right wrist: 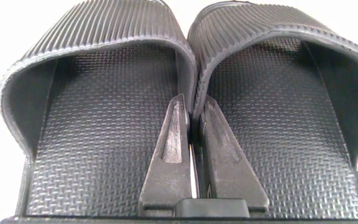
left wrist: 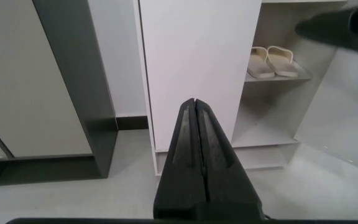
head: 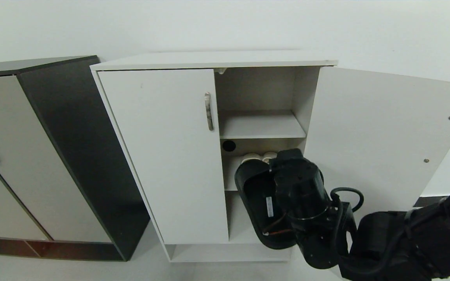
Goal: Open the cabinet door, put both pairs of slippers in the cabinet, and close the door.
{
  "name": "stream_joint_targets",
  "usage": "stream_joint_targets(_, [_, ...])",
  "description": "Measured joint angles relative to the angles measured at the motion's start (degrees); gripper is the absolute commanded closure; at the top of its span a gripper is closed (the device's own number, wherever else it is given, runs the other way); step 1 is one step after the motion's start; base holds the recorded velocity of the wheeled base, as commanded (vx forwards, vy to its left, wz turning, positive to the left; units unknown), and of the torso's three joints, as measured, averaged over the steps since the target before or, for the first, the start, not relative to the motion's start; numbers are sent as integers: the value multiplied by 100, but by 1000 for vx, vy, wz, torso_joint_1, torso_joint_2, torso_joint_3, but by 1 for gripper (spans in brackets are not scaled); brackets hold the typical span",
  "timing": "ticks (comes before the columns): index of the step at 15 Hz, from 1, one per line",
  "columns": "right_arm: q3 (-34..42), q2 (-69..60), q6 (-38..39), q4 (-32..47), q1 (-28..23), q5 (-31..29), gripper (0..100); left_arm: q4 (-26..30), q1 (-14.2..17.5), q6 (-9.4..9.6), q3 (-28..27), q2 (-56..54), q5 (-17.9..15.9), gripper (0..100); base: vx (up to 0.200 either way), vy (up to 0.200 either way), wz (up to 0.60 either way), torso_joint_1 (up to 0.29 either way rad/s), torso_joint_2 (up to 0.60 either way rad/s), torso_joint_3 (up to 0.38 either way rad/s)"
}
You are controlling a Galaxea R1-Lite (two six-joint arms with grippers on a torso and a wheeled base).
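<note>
while the cabinet [head: 209,60] stands with its right door [head: 377,128] swung wide and its left door [head: 162,156] shut, your right claw [right wrist: 193,115] is clenched on the black slippers [head: 254,195]. in the right wrist view you can see one finger inside each slipper, pinching the two inner walls together where they meet. the pair hangs before the open half, its upper end near the white slippers [head: 258,157], which lie side by side on the middle shelf [left wrist: 278,78]. whether the black pair is past the cabinet's front edge, you cannot tell. your left claw [left wrist: 194,102] is clenched on nothing and points at the left door. a dark cabinet [head: 76,136] stands just beside the white one, on its left.
</note>
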Motion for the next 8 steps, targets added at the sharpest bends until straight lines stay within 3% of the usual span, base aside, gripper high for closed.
stream_joint_targets(3, [-929,-105,243,728,16,-427,100,0,0,0,0,0,-2,100,0,0,0,0,0,0])
stream_joint_targets(8, [-1315,17,265,922,-100,-456,100,0,0,10,0,0,-2,100,0,0,0,0,0,0])
